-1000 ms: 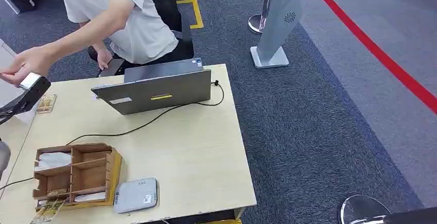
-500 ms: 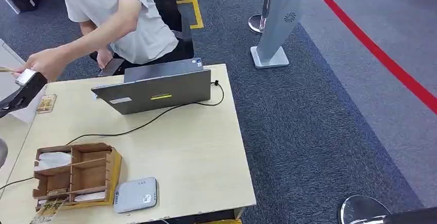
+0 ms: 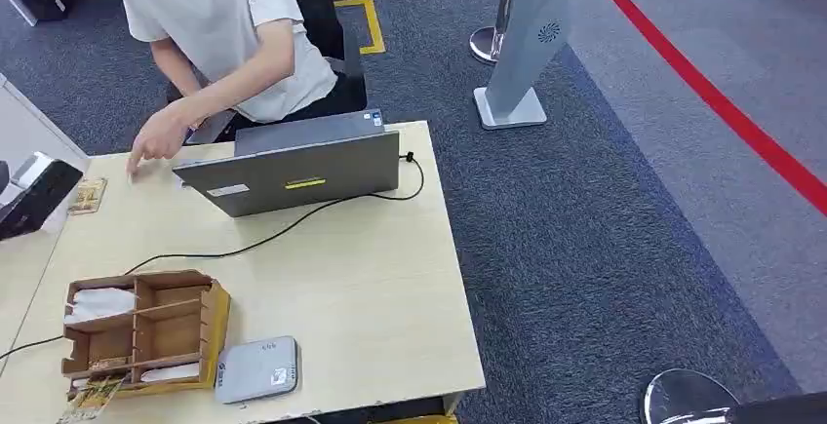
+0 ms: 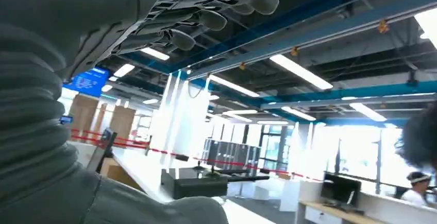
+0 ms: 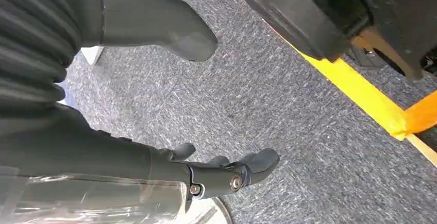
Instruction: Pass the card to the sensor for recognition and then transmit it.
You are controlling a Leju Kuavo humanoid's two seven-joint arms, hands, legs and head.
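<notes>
Left robot hand (image 3: 31, 195) cut off at the picture's edge.

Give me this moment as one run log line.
left hand empty, fingers apart | right hand empty, over carpet | person's hand by laptop

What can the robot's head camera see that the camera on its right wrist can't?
The head view takes in the table, the laptop, the wooden box, the grey sensor and a person reaching over. The right wrist view gives a close look at the right hand, fingers apart and holding nothing. Both show the grey carpet.
</notes>
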